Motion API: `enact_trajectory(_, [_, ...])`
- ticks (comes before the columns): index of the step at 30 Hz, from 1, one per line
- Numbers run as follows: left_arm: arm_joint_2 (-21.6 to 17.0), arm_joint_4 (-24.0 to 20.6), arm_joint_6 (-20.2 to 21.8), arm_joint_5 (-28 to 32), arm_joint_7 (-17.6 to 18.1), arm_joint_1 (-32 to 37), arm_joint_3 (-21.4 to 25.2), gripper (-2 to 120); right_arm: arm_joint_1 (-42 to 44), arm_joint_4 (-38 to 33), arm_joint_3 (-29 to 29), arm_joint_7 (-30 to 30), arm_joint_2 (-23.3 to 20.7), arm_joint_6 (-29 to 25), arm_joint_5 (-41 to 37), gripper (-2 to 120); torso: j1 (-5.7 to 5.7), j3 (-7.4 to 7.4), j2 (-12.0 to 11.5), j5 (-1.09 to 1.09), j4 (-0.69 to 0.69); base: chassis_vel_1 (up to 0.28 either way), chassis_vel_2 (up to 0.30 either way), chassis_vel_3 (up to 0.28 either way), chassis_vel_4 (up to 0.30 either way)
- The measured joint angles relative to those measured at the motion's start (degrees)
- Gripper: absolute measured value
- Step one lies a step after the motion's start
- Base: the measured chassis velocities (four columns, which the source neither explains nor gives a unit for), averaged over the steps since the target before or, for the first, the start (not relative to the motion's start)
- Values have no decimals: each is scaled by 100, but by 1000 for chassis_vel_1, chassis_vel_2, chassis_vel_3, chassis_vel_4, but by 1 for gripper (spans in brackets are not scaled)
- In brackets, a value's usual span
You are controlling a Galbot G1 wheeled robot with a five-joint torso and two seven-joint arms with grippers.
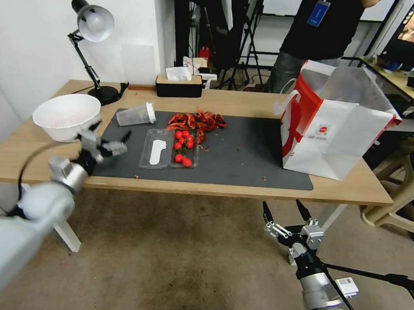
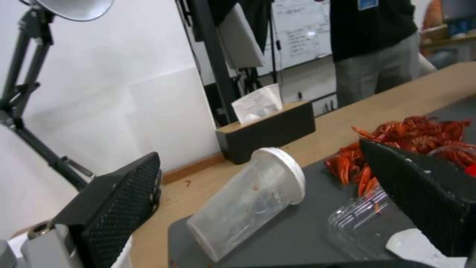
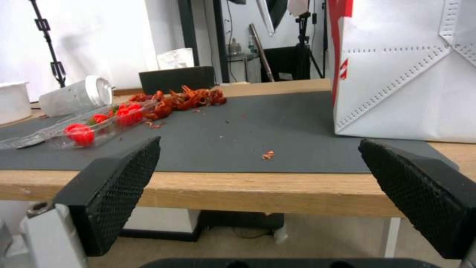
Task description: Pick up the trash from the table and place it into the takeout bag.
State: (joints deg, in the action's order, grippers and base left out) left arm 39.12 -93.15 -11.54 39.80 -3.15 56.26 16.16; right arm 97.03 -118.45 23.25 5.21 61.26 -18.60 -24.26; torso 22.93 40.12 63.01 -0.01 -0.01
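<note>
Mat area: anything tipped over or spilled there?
Yes. The clear cup lies on its side at the mat's back left corner, and red food scraps lie loose beside the open tomato tray.

The bag's [image 1: 341, 131] inside is hidden by its walls; the bag is cut off at the edge in the right wrist view; the logo [image 1: 323, 130] is too small to read.

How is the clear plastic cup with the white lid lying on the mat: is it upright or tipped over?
Tipped over. The clear plastic cup lies on its side on the dark mat, its white lid on and facing sideways toward the crayfish shells.
</note>
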Motion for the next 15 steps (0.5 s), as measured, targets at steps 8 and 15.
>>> enact_trajectory(8, [-278,612,26,307,-881,-716,-418,100,15,21,25,-4,-2,-8,-4,100,0,0,0,-1,4,0,0,0,0])
enact_trajectory(15, [-324,1442,108,496,-1676,-2028,-1606,100,-14,32,3,-6,1,-4,13,100,0,0,0,1,-1,0,0,0,0])
